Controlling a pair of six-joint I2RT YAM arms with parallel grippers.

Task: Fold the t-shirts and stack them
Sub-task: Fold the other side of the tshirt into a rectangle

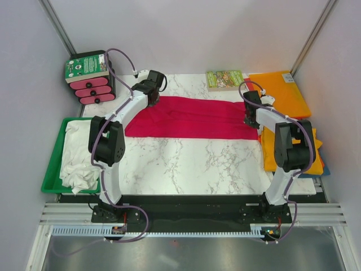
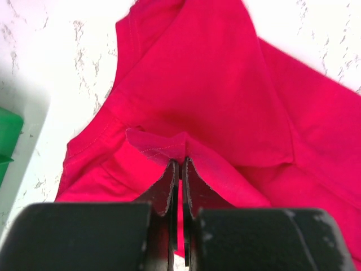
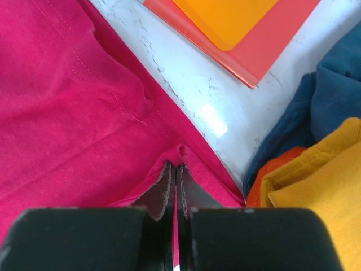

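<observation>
The crimson red t-shirt [image 1: 192, 117] lies stretched in a long band across the back of the marble table. My left gripper [image 1: 151, 101] is shut on its left end; the left wrist view shows the jaws [image 2: 180, 164] pinching a hemmed fold of red cloth [image 2: 225, 101]. My right gripper [image 1: 249, 119] is shut on its right end; the right wrist view shows the jaws [image 3: 175, 165] pinching a small red pleat [image 3: 84, 113]. A white t-shirt [image 1: 79, 155] lies crumpled in the green tray [image 1: 52, 169]. Orange t-shirts [image 1: 293, 149] are piled at the right.
A green-covered book [image 1: 224, 79] lies at the back. An orange folder [image 1: 282, 90] sits at the back right, also in the right wrist view [image 3: 237, 28]. A black and pink box [image 1: 90, 79] stands at the back left. Dark blue cloth [image 3: 327, 101] lies under the orange pile.
</observation>
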